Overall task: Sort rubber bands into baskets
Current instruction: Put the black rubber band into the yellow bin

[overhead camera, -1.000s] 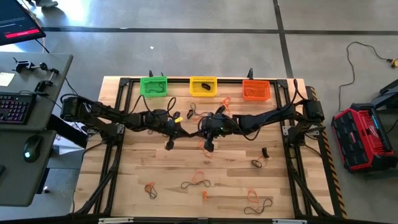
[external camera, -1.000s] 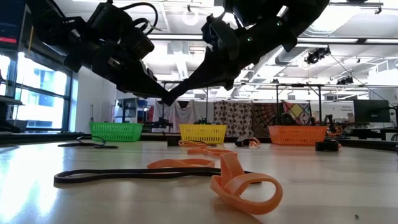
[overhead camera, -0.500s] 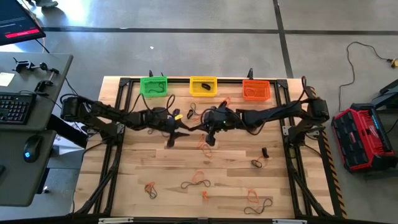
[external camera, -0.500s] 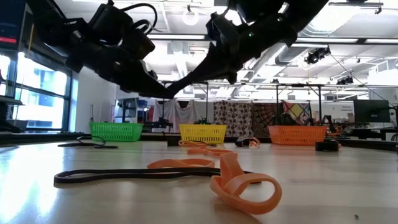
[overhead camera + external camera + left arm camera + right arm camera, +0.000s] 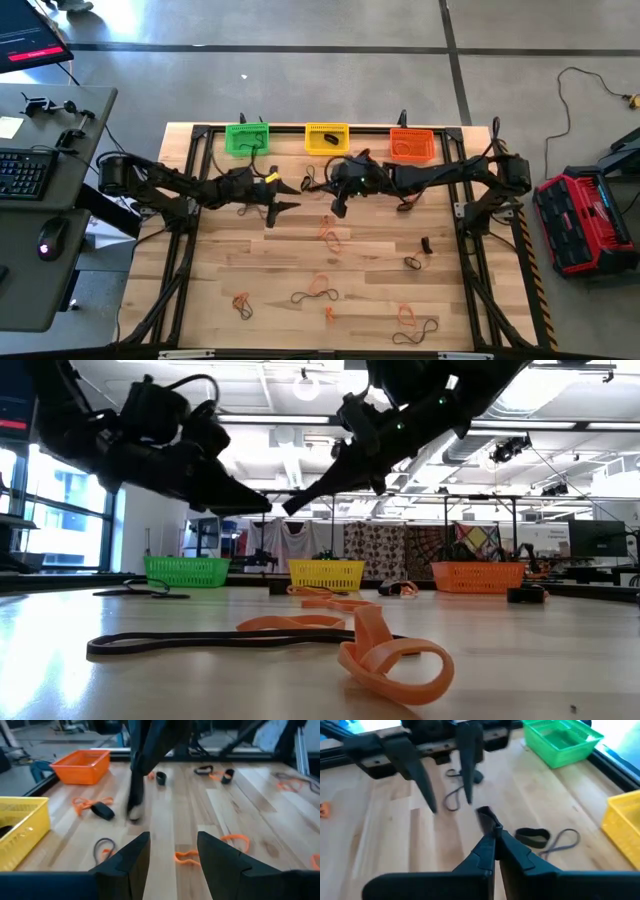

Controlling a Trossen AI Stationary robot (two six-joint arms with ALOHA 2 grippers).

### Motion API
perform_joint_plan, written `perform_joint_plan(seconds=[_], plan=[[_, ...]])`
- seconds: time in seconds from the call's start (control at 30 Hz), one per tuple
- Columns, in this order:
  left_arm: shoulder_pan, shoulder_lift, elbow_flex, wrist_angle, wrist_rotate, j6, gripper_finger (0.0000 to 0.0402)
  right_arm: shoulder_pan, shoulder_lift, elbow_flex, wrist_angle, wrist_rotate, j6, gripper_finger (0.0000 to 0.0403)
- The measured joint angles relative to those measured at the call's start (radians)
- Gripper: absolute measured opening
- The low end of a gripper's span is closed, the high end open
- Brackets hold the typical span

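Observation:
Over the table's middle, my right gripper [image 5: 496, 834] [image 5: 337, 208] hangs shut on a short black rubber band [image 5: 485, 815]. My left gripper [image 5: 172, 852] [image 5: 284, 203] stands open just to its left, nothing between its fingers, pointing nearly level toward the right gripper. The green basket [image 5: 247, 138], yellow basket [image 5: 327, 138] and orange basket [image 5: 411, 145] stand in a row along the far edge. Loose orange rubber bands [image 5: 330, 235] and black rubber bands [image 5: 413, 262] lie flat on the wood. My right gripper pinches one end of the black band [image 5: 493, 826] between its two fingertips. The fingers slant down from the table's right. The band's free part sticks out past the tips, clear of the table.
More bands lie toward the near edge: an orange loop [image 5: 395, 660] and a long black band [image 5: 200, 643] close to the low camera. Several others [image 5: 320, 285] are scattered mid-table. A black band [image 5: 534, 836] lies below my right gripper. The dark frame rails [image 5: 200, 150] border the table.
My left gripper has opened, turned a little, and moved slightly toward the far edge. My right gripper, shut throughout, has risen and moved toward the far edge.

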Motion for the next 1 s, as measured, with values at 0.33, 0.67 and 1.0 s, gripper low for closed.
perform_joint_plan(seconds=[0.33, 0.67, 1.0], plan=[[0.006, 0.0, -0.038, 0.059, 0.0, 0.003, 0.0157, -0.174, 0.0, 0.0, 0.009, 0.075, -0.036, 0.0002], [0.006, 0.0, -0.038, 0.113, 0.026, -0.019, 0.0157, -0.352, 0.084, 0.233, -0.227, -0.007, 0.032, 0.0002], [0.006, 0.0, -0.038, 0.113, 0.026, -0.019, 0.0157, -0.453, 0.298, 0.466, -0.406, -0.177, 0.184, 0.0]])
